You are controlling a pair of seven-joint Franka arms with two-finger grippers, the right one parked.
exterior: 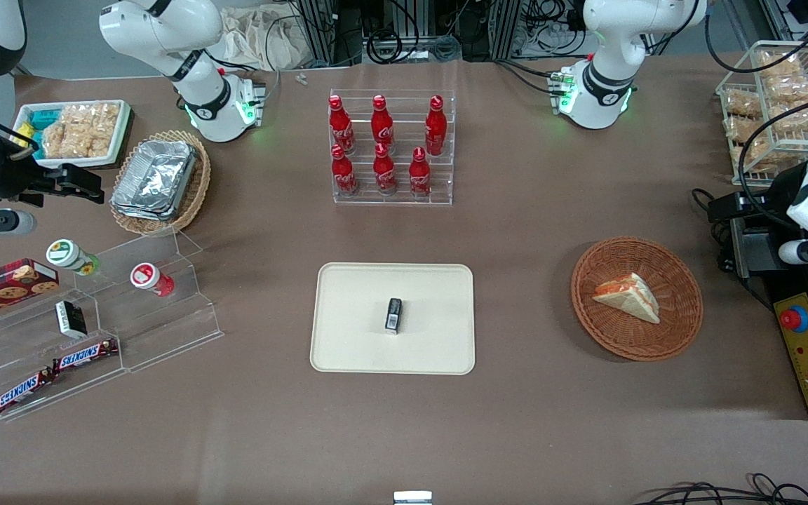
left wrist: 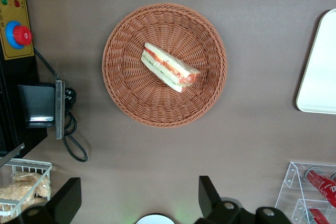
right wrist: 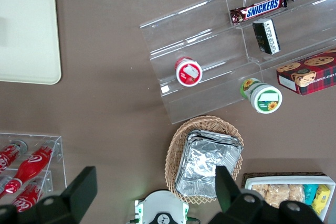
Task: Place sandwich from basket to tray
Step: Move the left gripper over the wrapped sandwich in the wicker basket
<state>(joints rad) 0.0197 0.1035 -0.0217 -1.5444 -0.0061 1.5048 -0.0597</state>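
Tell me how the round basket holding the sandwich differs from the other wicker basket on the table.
The basket is round and reddish-brown; the oval basket is lighter tan. The basket holds the sandwich, the oval basket stacked foil containers. The basket lies toward the working arm's end, the oval basket toward the parked arm's. Both are woven wicker. The open claw hangs above the table beside the basket.

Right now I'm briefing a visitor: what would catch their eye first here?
Probably the sandwich lying in the round basket toward the working arm's end, with the open gripper hanging above the table beside it. Then the cream tray mid-table, a small dark object on it.
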